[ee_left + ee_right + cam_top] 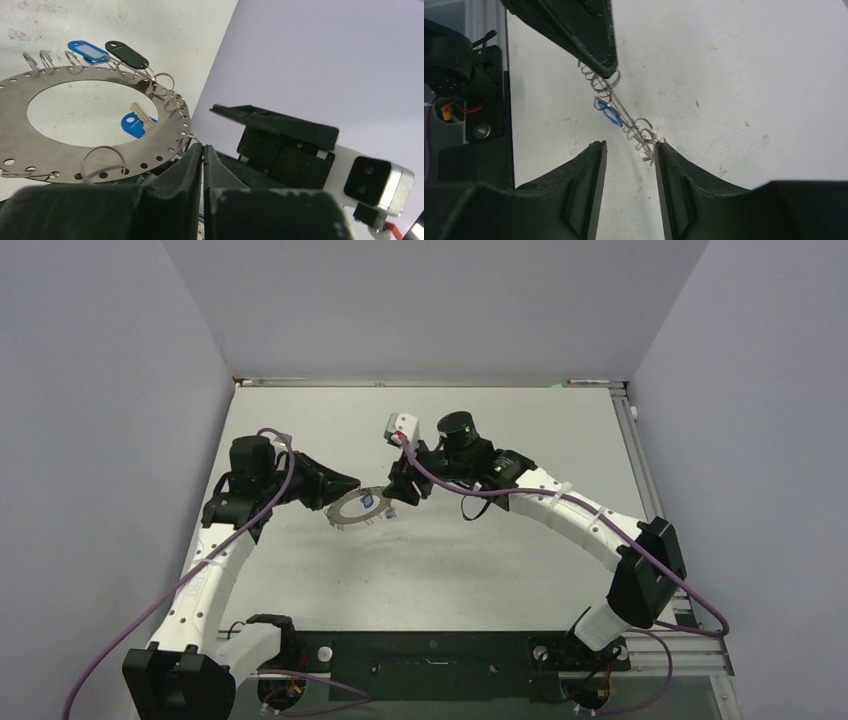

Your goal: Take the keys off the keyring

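The keyring (341,518) is a flat grey metal ring with small wire loops on its rim, held tilted above the table. My left gripper (350,483) is shut on its rim, as the left wrist view (203,147) shows beside the ring (60,155). A blue tag (87,51) and a black tag (126,54) hang from loops at the far rim. A blue-headed key (135,122) shows through the hole. My right gripper (398,498) is open (629,145). The ring, seen edge-on (624,120), reaches its right finger (664,160), with a blue key (609,114) on it.
Grey walls close in the white table (480,560) on the left, back and right. A metal rail (430,383) runs along the far edge. The black base plate (430,655) lies at the near edge between the arm bases.
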Action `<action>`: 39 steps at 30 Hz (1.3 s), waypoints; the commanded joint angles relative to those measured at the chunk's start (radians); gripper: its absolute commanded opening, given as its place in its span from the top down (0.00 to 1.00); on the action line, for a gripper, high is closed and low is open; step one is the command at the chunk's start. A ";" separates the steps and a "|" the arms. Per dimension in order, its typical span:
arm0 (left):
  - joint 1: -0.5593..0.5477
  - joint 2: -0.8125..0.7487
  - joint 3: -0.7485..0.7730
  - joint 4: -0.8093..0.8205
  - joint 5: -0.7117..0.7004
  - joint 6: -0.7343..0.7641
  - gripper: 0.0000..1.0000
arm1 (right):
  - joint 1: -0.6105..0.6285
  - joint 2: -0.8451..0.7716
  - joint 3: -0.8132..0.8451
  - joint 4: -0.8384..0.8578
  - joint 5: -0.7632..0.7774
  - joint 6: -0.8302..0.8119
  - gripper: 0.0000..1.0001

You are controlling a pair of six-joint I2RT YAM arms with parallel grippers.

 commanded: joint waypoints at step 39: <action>0.009 -0.019 -0.118 0.256 0.155 -0.203 1.00 | 0.058 0.124 -0.087 0.425 -0.155 0.122 0.53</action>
